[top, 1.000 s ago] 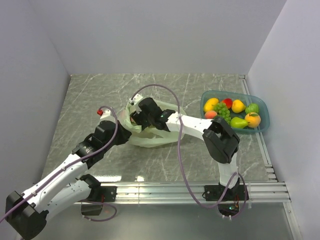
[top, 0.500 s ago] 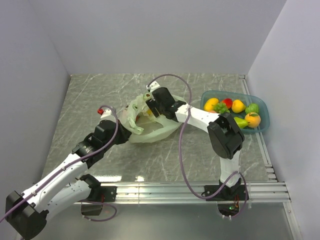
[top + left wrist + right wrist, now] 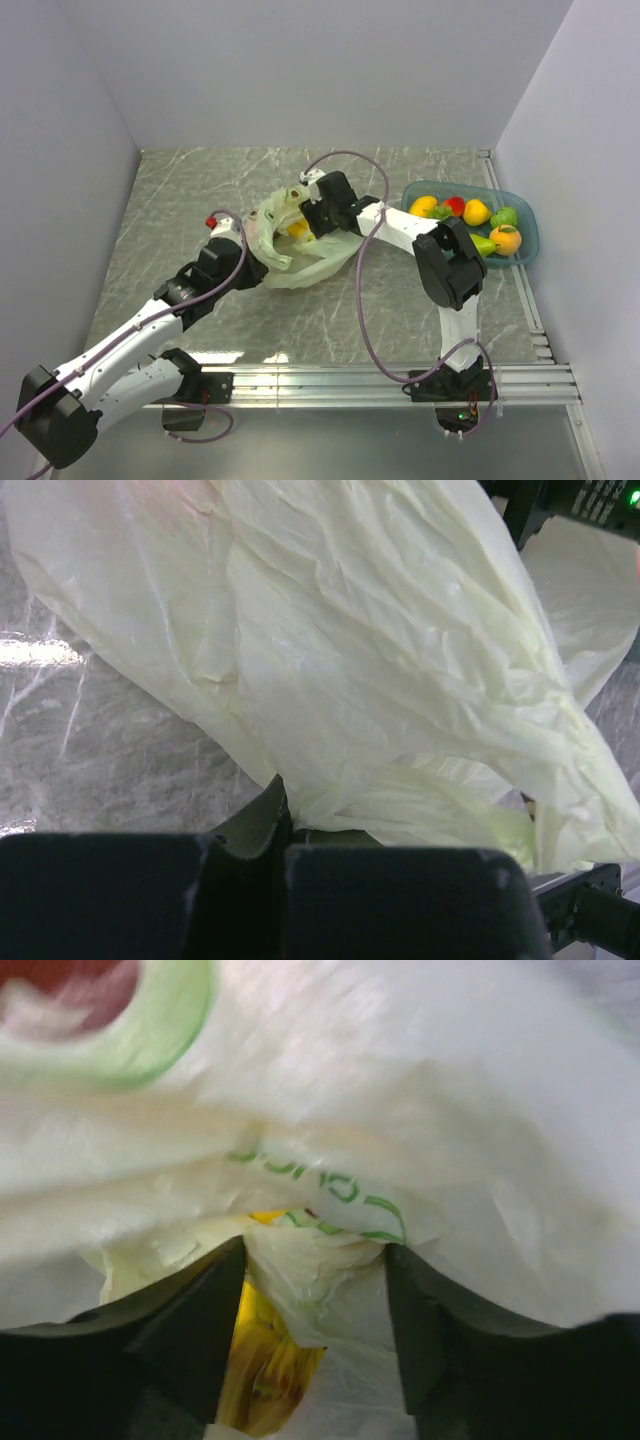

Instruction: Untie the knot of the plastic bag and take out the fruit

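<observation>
The pale green plastic bag (image 3: 305, 262) lies crumpled mid-table, its mouth lifted on the far side. My left gripper (image 3: 256, 262) is shut on the bag's near-left edge; in the left wrist view the film (image 3: 400, 680) runs into the closed fingers (image 3: 250, 830). My right gripper (image 3: 303, 214) is at the bag's mouth, open, with bag film (image 3: 320, 1260) draped between its spread fingers (image 3: 190, 1320). Yellow bananas (image 3: 262, 1380) show inside the bag, and also in the top view (image 3: 297, 229). The knot is not visible. Other fruit in the bag is hidden.
A blue tray (image 3: 525, 250) at the right holds several fruits: yellow, red, green and orange pieces, partly hidden behind my right arm (image 3: 440, 255). Walls close in at the left, far and right sides. Metal rails run along the near edge (image 3: 400, 380).
My right gripper has moved a little right and farther away with the bag's mouth, so the bananas now show. My left gripper has barely moved, still holding the bag's edge.
</observation>
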Controlling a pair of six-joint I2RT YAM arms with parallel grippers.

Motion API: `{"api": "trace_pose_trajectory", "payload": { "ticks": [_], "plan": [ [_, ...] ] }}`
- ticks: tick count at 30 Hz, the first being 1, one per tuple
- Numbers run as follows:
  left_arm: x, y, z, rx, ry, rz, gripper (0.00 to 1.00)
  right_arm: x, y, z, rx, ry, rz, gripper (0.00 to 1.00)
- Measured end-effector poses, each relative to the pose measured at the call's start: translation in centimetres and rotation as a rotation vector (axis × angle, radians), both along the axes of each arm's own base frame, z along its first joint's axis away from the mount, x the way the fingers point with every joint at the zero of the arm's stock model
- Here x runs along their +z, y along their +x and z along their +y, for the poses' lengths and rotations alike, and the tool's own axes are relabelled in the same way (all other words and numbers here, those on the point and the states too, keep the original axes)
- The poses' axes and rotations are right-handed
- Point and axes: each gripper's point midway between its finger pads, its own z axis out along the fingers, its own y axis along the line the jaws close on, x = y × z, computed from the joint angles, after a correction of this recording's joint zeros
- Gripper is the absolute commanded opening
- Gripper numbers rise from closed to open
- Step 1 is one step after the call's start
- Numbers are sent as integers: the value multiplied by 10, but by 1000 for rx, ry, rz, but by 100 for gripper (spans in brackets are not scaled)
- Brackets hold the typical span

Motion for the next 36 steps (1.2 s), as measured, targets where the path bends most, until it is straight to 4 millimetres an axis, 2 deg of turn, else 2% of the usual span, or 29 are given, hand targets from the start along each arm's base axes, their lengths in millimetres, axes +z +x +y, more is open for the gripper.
{"api": "trace_pose_trajectory", "payload": {
  "ticks": [5, 7, 10, 13, 14, 16, 21, 22, 25, 28, 32, 33, 36],
  "plan": [
    [-5, -2, 1, 1, 6, 7, 1, -17, -42, 26, 97, 112, 144, 39],
    [-7, -3, 3, 4, 9, 7, 1, -23, -69, 38, 136, 150, 210, 37],
    [-7, -3, 7, 18, 14, -2, 1, -24, -120, 59, 216, 189, 296, 37],
    [-6, -5, 12, 33, 14, -15, 1, -13, -158, 70, 266, 222, 340, 39],
    [-7, -5, 13, 37, 15, -19, 1, -8, -163, 71, 271, 231, 339, 40],
    [-7, -7, 16, 46, 12, -26, 1, 8, -161, 68, 252, 241, 305, 42],
    [-10, -14, 22, 59, 2, -34, 1, 33, -130, 41, 124, 231, 213, 41],
    [-11, -15, 23, 61, 1, -33, 1, 35, -122, 33, 86, 220, 196, 34],
    [-15, -19, 25, 65, -5, -29, 1, 35, -103, 7, -30, 181, 161, 23],
    [-20, -22, 27, 70, -12, -22, 1, 34, -87, -17, -145, 152, 138, 24],
    [-27, -25, 27, 67, -12, -5, 1, 26, -78, -47, -275, 118, 132, 39],
    [-29, -26, 27, 64, -12, -1, 1, 25, -77, -51, -290, 107, 134, 48],
    [-33, -27, 25, 54, -10, 12, 1, 25, -85, -50, -274, 80, 136, 62]
  ]
}}
